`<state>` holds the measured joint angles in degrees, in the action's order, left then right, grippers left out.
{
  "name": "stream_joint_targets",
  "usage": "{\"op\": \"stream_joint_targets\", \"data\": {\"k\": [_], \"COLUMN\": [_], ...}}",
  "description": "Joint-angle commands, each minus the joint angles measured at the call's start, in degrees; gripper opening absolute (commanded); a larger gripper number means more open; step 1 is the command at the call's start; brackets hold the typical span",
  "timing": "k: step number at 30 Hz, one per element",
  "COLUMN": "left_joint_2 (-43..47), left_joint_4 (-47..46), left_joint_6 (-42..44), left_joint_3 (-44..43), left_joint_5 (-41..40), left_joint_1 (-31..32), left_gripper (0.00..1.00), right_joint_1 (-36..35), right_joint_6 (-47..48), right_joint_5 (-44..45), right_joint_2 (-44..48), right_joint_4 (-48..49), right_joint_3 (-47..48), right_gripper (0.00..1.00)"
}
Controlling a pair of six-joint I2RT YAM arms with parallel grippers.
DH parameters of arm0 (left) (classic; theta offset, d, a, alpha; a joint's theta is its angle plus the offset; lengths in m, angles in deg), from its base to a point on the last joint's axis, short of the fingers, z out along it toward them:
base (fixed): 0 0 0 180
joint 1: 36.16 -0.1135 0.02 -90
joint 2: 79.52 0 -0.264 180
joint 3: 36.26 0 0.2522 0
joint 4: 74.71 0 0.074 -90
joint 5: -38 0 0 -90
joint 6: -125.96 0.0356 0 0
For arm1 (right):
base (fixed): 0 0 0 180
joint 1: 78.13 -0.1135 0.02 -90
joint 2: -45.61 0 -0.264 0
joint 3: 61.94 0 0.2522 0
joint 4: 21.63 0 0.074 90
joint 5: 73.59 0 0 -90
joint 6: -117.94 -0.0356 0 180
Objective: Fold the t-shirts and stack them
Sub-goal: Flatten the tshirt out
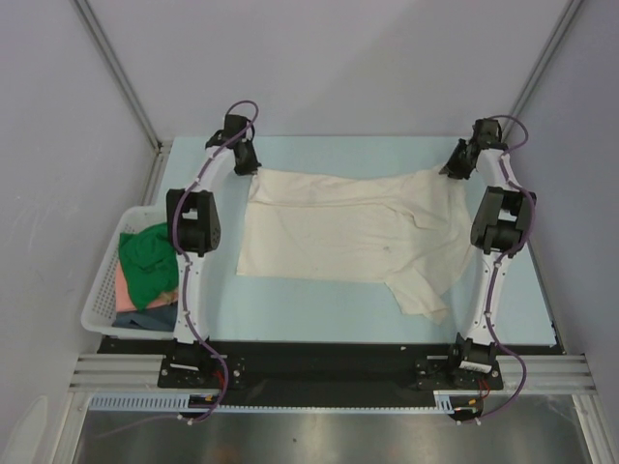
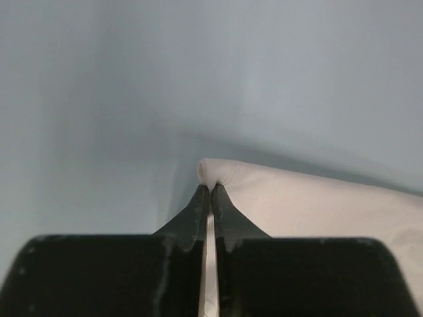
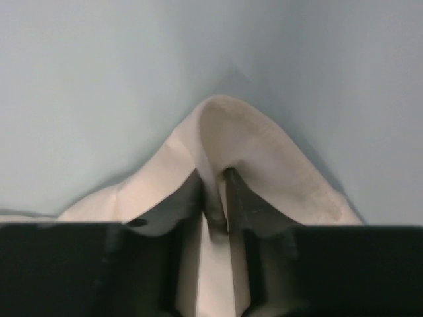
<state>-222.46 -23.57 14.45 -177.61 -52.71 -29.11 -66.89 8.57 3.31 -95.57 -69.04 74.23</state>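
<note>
**Step in hand (judged):** first fold of the cream t-shirt, which lies spread flat at the centre of the table.

**Grip state**
- The left gripper is closed tight on the shirt's far corner, at 11 o'clock.
- The right gripper is clamped on a raised peak of the far edge, at 1 o'clock.

**Procedure**
1. Open both grippers and let the corners go.
2. Leave them at the far edge and draw the grippers away.
3. Watch the sleeve at 5 o'clock. It lies crumpled and may tuck under.

**Limits of view**
- Each wrist view shows only the pinch, so the number of layers held cannot be told.
- In the lattice basket at 9 o'clock, the green t-shirt covers most of the salmon pink and dark blue cloth. How many garments lie there is unclear.
</note>
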Motion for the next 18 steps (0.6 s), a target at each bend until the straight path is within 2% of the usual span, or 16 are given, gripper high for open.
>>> {"op": "stream_joint_targets", "data": {"k": [1,3,4,6,7,10,12,14,17,18], "left_joint_2": [-1.29,-0.42,1.41,4.14,7.20,12.31,17.50,22.06,25.85,27.69], "left_joint_4": [-2.49,-2.14,-1.79,-0.74,-0.56,0.93,1.46,0.85,-0.29,-0.47], "left_joint_6": [0.34,0.42,0.77,2.35,2.71,3.24,3.32,3.06,1.83,1.66], "left_joint_3": [-6.26,-5.40,-4.87,-1.98,-0.57,4.36,9.78,14.45,22.98,26.05], "left_joint_5": [-3.07,-2.29,-2.19,-3.41,-4.81,-7.80,-8.78,-7.56,-5.10,-3.61], "left_joint_1": [-2.56,-2.48,-2.30,-1.69,-1.08,-0.20,0.42,1.30,2.18,2.53], "left_gripper": [0.10,0.33,0.52,0.65,0.67,0.68,0.64,0.57,0.49,0.47], "right_joint_1": [-0.43,-0.52,-0.61,-0.52,-0.35,0.53,1.40,1.59,1.06,0.97], "right_joint_6": [-2.77,-2.77,-2.69,-2.68,-2.77,-2.77,-3.82,-5.05,-4.97,-4.97], "right_joint_5": [-1.22,-0.87,-0.44,2.28,3.16,6.06,6.87,4.68,-0.51,-2.09], "right_joint_2": [-4.09,-5.85,-5.42,-2.45,-0.95,5.90,9.42,14.51,22.95,26.63], "right_joint_4": [-0.08,-5.43,-6.68,-10.97,-12.57,-16.70,-19.50,-21.19,-16.55,-13.40], "right_joint_3": [9.40,15.91,16.80,17.34,16.99,12.26,8.92,1.46,-14.52,-20.83], "right_gripper": [0.29,0.43,0.56,0.67,0.71,0.75,0.75,0.73,0.62,0.54]}}
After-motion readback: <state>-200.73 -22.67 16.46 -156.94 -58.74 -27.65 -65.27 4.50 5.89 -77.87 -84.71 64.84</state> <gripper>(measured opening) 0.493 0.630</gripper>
